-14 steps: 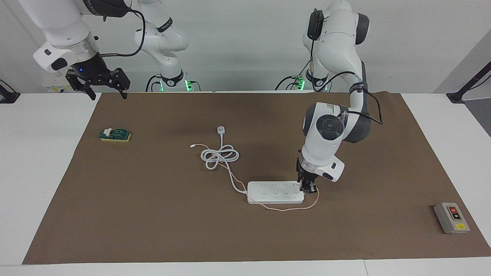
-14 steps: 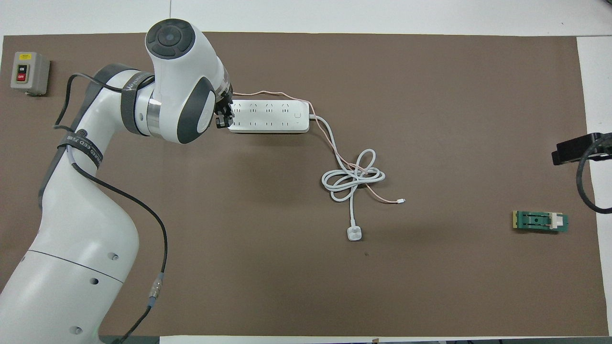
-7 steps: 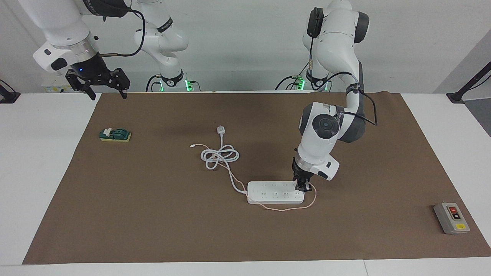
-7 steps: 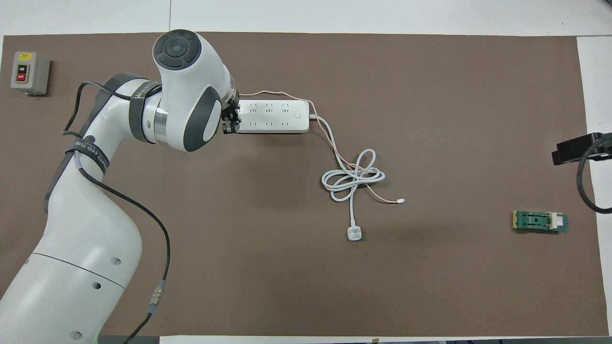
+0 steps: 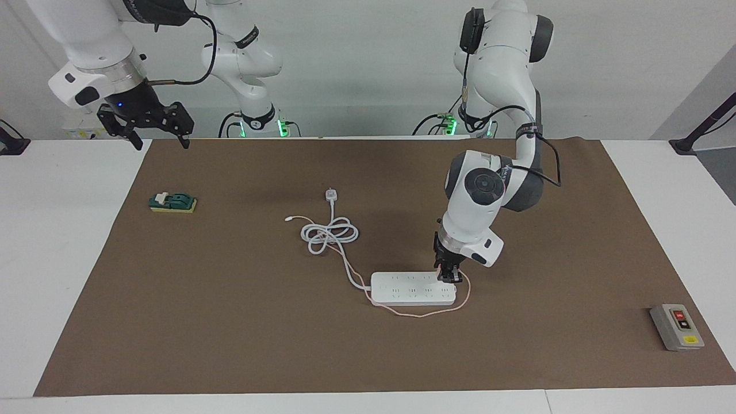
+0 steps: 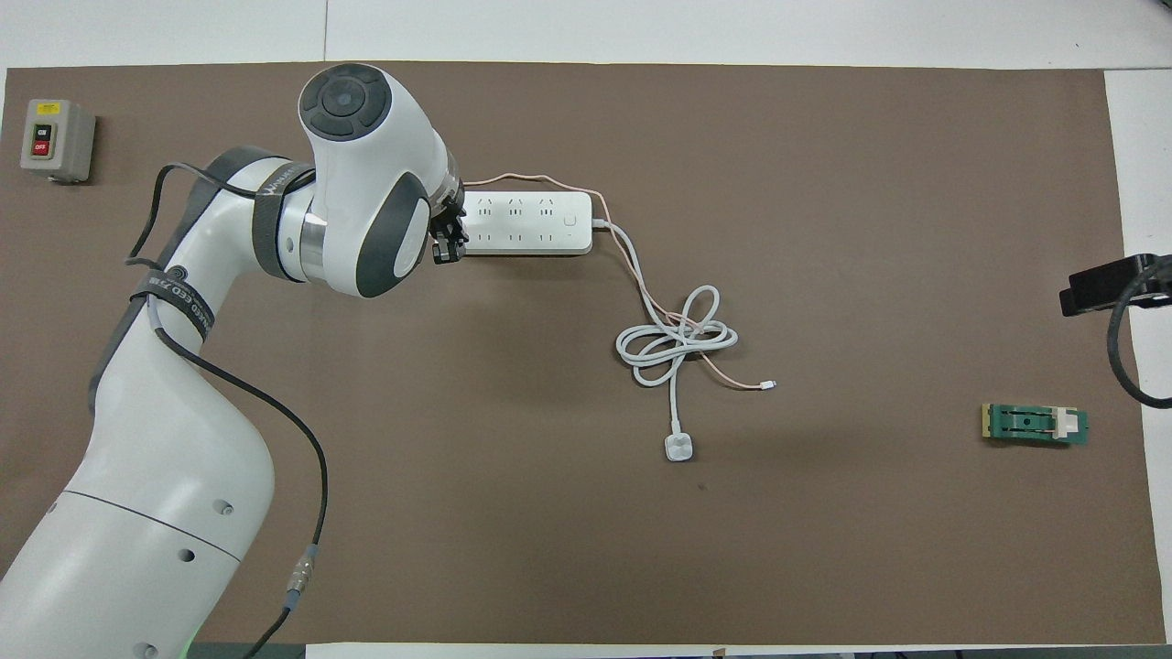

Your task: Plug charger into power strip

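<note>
Our left gripper [image 5: 449, 277] at the long flat white power strip [image 5: 411, 288]

Its jaws are around the charger over the strip's end; our right gripper [image 5: 154, 133] waits with jaws apart.

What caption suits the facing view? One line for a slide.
Left pincer, gripping the charger, over the power strip's end; right pincer waits open at the table's edge.

It was a robot lab: two white arms [image 5: 489, 195] stood at a white table [image 5: 57, 230] with a brown mat [image 5: 230, 333], before a bare wall [image 5: 368, 57].
</note>
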Motion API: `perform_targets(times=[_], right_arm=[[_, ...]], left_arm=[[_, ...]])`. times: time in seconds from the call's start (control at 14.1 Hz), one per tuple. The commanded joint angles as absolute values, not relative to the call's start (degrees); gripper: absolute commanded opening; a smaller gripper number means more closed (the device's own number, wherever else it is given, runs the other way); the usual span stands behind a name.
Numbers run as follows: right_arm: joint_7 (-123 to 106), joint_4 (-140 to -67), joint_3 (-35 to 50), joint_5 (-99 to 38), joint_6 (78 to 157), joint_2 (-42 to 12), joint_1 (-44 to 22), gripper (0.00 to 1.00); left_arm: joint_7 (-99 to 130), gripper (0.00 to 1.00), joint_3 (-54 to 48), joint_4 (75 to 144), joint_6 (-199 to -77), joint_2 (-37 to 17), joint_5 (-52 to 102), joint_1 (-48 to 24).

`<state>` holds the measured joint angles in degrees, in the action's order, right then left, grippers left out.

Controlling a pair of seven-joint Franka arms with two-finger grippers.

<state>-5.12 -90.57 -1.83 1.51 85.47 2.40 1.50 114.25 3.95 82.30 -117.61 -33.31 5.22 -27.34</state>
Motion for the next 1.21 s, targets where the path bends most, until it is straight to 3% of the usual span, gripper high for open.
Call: perform_targets(times=[0.0,1.13], right_arm=[[-4.1,-91.7,-1.1,0.6,86.1,3.3,2.6,1.0],[-4.2,-91.7,-1.1,0.6,86.0,3.3,2.7,1.0]], left_arm=[[114.9,0.0,4.7,85.8,-118.8,-31.4,5.8,-28.3],[113.9,0.0,4.7,87.3,-119.4,-31.2,5.6,-28.1]])
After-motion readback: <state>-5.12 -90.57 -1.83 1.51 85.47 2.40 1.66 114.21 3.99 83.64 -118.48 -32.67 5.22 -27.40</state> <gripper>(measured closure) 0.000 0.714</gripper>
